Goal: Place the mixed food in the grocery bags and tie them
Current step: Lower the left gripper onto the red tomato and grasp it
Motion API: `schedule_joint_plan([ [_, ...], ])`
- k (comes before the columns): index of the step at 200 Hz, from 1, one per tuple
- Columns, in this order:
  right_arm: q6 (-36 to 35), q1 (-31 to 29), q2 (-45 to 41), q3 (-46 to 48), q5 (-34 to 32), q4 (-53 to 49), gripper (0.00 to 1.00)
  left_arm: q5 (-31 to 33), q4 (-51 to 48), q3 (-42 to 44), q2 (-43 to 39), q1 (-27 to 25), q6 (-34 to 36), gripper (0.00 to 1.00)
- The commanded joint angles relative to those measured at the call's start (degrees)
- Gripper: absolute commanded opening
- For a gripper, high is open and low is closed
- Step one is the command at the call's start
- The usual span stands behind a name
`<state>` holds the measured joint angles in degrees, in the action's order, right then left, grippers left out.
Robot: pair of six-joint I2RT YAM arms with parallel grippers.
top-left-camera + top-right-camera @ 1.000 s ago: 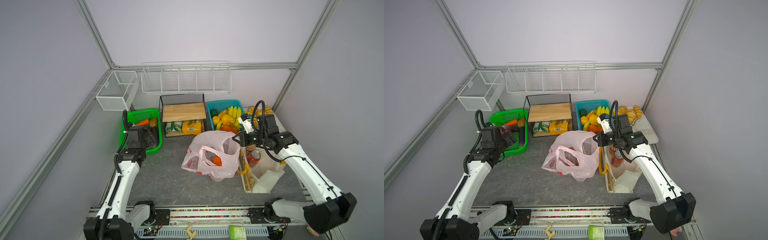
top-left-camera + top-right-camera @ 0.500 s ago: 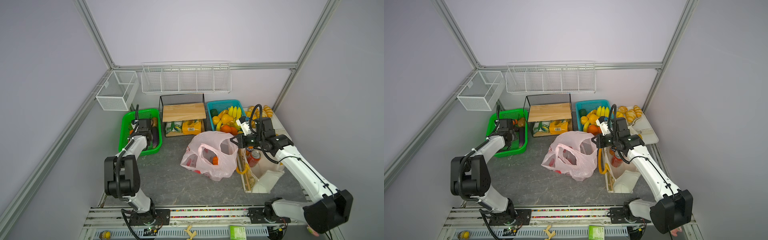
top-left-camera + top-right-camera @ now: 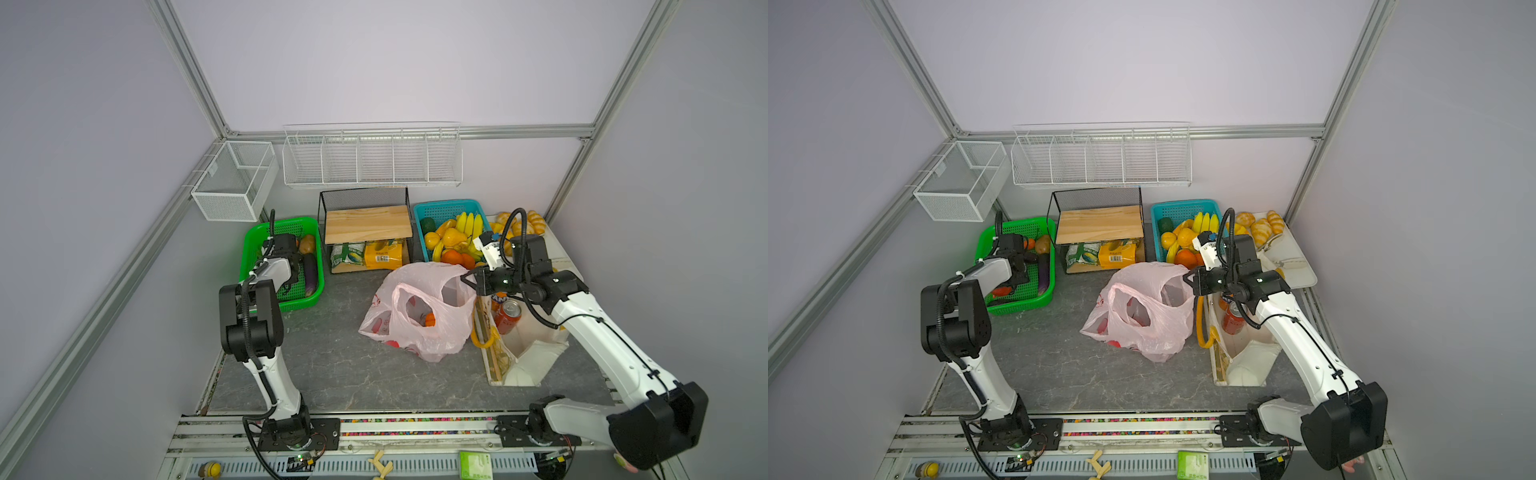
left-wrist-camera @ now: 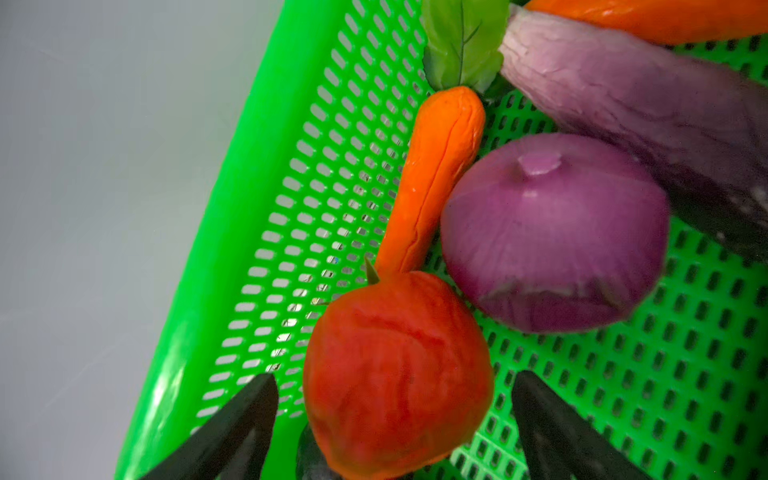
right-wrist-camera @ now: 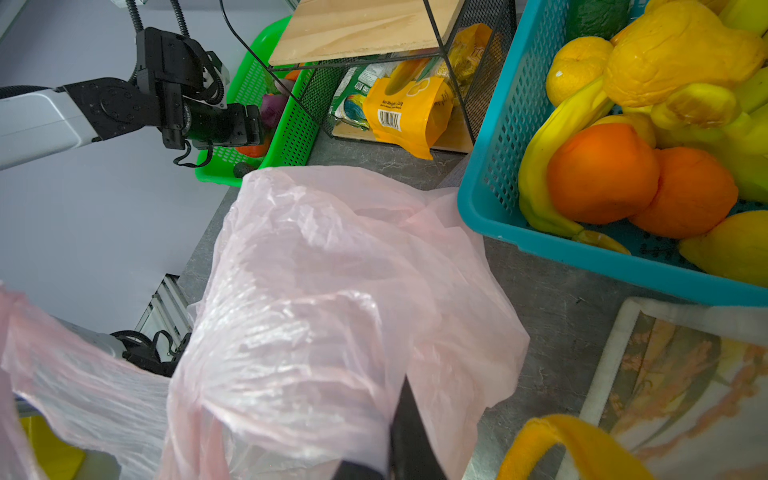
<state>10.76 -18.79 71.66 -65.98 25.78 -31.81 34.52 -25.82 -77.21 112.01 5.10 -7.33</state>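
The left gripper (image 4: 395, 386) stood spread wide, one finger on either side of the red tomato (image 4: 399, 340) in the green basket (image 4: 257, 166). The tomato was judged soft and light, so a hold across its widest girth suited. The right gripper (image 3: 468, 279) pinched the rim of the pink bag (image 3: 419, 316).

White arm links (image 3: 613, 347), black joints (image 3: 253, 320), corrugated black cables (image 3: 516, 210)

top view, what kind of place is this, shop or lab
Probably a robot test cell staged as a grocery corner: bare panel walls on an aluminium frame, two arms on a rail, a green basket of toy vegetables, a pink bag.
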Motion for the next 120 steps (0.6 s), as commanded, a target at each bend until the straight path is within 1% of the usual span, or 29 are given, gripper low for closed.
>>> schedule_joint_plan([
  [1, 0.2, 0.3, -0.8, 0.7, 0.3, 1.0, 0.08, -1.4, -3.4, -3.7, 2.1, 0.9, 1.1, 0.86],
  [46, 0.1, 0.3, -0.7, 0.7, -0.3, 0.9, 0.08, -2.6, -10.5, -7.4, 5.6, 1.1, 0.2, 0.86],
  [77, 0.1, 0.4, -0.5, 0.8, -0.1, 1.0, 0.08, -1.3, -13.0, -9.3, 8.0, 1.1, 1.3, 0.85],
  [99, 0.0, 0.3, -0.7, 0.8, -0.6, 0.7, 0.08, -1.0, -13.8, -9.8, 8.6, 1.1, 1.6, 0.82],
  [120, 0.0, 0.3, -0.6, 0.8, -0.8, 0.8, 0.08, -2.1, -13.2, -9.2, 7.7, 1.1, 0.9, 0.76],
])
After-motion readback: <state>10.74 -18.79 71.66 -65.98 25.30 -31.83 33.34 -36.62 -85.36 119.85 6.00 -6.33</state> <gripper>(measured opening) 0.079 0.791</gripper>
